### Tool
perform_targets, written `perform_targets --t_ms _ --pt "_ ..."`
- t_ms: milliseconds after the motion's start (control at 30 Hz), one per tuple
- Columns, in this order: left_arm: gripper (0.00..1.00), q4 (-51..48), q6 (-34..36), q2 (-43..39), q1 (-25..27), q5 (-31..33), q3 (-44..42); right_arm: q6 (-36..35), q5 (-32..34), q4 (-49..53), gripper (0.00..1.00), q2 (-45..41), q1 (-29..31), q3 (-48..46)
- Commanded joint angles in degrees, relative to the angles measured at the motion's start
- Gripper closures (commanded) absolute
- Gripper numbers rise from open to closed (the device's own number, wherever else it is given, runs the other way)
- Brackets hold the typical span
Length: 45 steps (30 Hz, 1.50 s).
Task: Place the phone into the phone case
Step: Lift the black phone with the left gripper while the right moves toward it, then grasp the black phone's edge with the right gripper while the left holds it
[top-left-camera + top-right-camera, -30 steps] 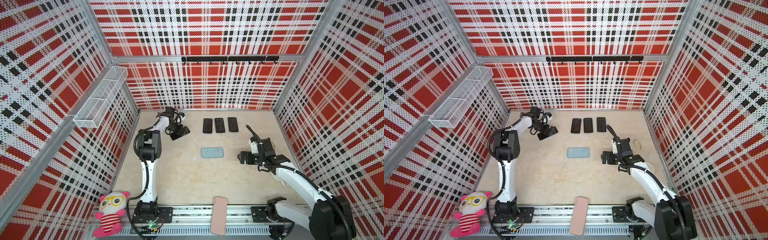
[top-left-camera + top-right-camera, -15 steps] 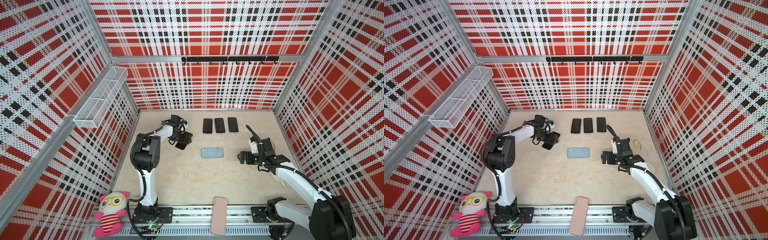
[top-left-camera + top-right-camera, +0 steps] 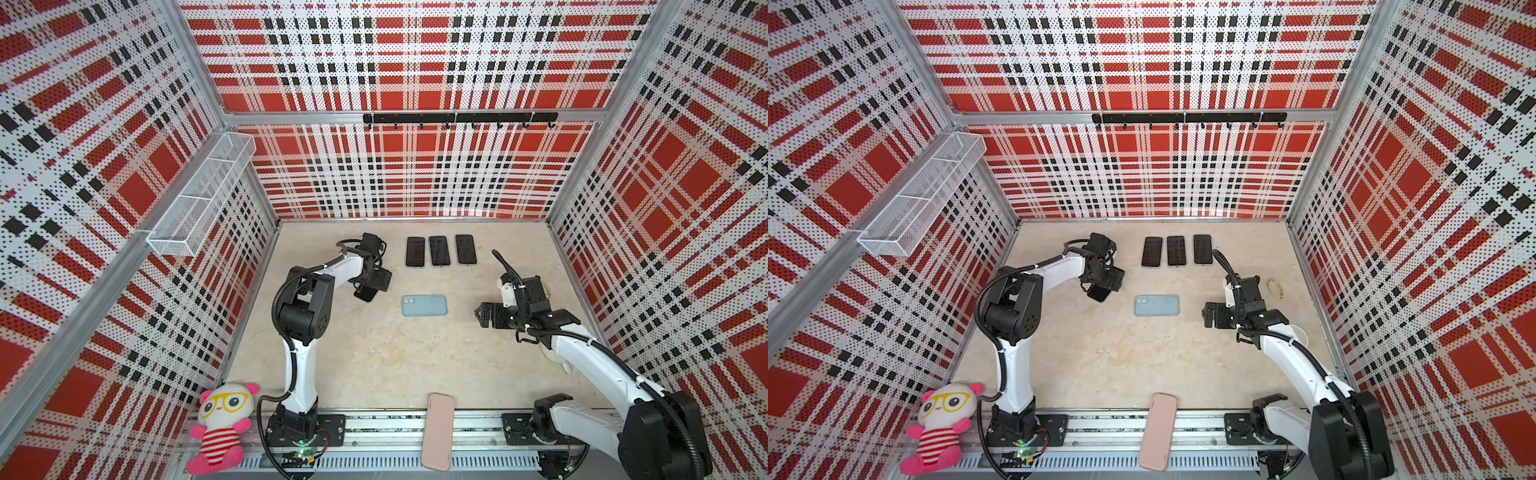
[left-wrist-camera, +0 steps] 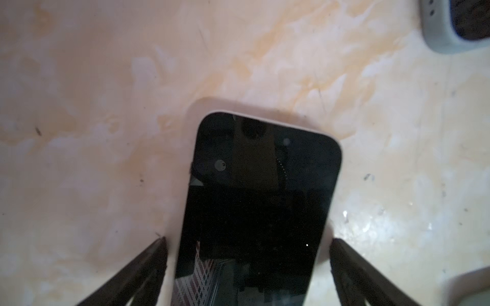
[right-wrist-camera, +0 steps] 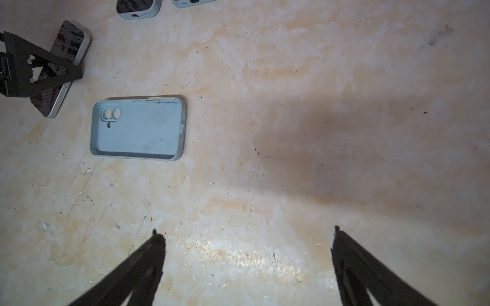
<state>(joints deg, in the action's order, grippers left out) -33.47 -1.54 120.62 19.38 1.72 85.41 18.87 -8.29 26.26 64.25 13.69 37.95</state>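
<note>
Half the phone (image 3: 367, 296) hides under left end effector (image 3: 373, 286).

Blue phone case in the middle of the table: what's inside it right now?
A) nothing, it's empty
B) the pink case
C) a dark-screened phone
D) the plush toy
A: in the right wrist view the blue phone case shows only its bare inner floor and camera holes, and the nearest phone lies apart from it.
</note>
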Motion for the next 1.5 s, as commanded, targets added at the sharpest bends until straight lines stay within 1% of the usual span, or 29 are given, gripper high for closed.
perform_targets --t_ms 0,67,167,233,333,467,567,633,733,800,900,933,1033,1133,1200,1267,1367,1467 --pt "0.12 -3.68 -1.94 2.31 0.75 0.79 -1.48 -1.11 0.78 -0.70 0.00 -0.68 -0.36 -0.29" --pt "0.19 -3.76 -2.11 1.73 0.75 0.17 -2.67 -1.38 0.91 -0.84 0.00 -0.99 -0.35 -0.42" --pt "0.24 -3.95 -1.71 2.07 0.90 -1.58 -3.23 -1.47 0.59 -1.82 0.00 -1.58 -0.33 -1.04" --pt "0.27 -4.70 -1.32 2.57 1.34 -1.61 -3.00 -1.25 -0.13 -2.18 0.00 -1.47 -0.33 -1.22" --pt "0.27 -5.93 -1.98 2.18 1.63 -1.19 -2.77 -1.13 -1.49 -2.67 0.00 -1.64 -0.33 -1.85" --pt "0.28 -8.18 -4.80 -1.44 2.27 -1.23 -3.89 -1.05 -5.03 -5.22 0.00 -1.86 0.18 -3.06" --pt "0.30 -9.72 -7.59 -4.78 3.63 -1.37 -6.02 -1.34 -4.38 -7.49 0.00 -1.46 3.83 -2.72" --pt "0.37 -8.44 -11.04 -7.78 4.00 -1.08 -9.25 -0.94 -4.90 -11.26 0.00 -0.55 6.71 -2.89" --pt "0.42 -4.74 -14.60 -12.38 3.88 -0.53 -15.84 1.54 -6.82 -17.93 0.00 2.13 10.13 -3.05" --pt "0.44 -2.22 -16.57 -15.13 3.51 -2.67 -20.25 3.09 -7.38 -21.31 0.00 3.97 12.78 -2.89" --pt "0.44 1.03 -19.34 -19.19 3.22 -6.25 -24.89 4.20 -6.04 -25.26 0.00 6.13 17.15 -2.49" --pt "0.45 1.83 -21.11 -20.43 3.23 -6.68 -25.79 4.59 -5.42 -26.33 0.00 6.96 18.64 -2.24" --pt "0.45 1.39 -22.50 -23.20 3.04 -7.59 -27.67 5.69 -3.62 -28.80 0.00 9.14 22.43 -1.44" --pt "0.46 -3.30 -21.86 -24.87 3.03 -3.92 -26.24 6.42 -2.35 -30.33 0.00 11.06 24.76 -1.13" --pt "0.46 -4.58 -21.90 -26.36 2.67 -3.94 -25.51 6.91 -2.62 -30.94 0.00 12.13 25.11 -0.95" --pt "0.48 -4.35 -22.84 -28.26 1.67 -6.28 -25.23 7.67 -3.46 -32.37 0.00 12.85 25.75 -0.96" --pt "0.50 -2.18 -27.03 -31.44 -0.17 -10.71 -25.83 8.79 -4.64 -36.92 0.00 13.67 28.22 -1.20" --pt "0.60 3.14 -34.77 -35.17 -0.98 -15.74 -28.50 9.58 -3.46 -42.46 0.00 15.33 31.50 -1.32"
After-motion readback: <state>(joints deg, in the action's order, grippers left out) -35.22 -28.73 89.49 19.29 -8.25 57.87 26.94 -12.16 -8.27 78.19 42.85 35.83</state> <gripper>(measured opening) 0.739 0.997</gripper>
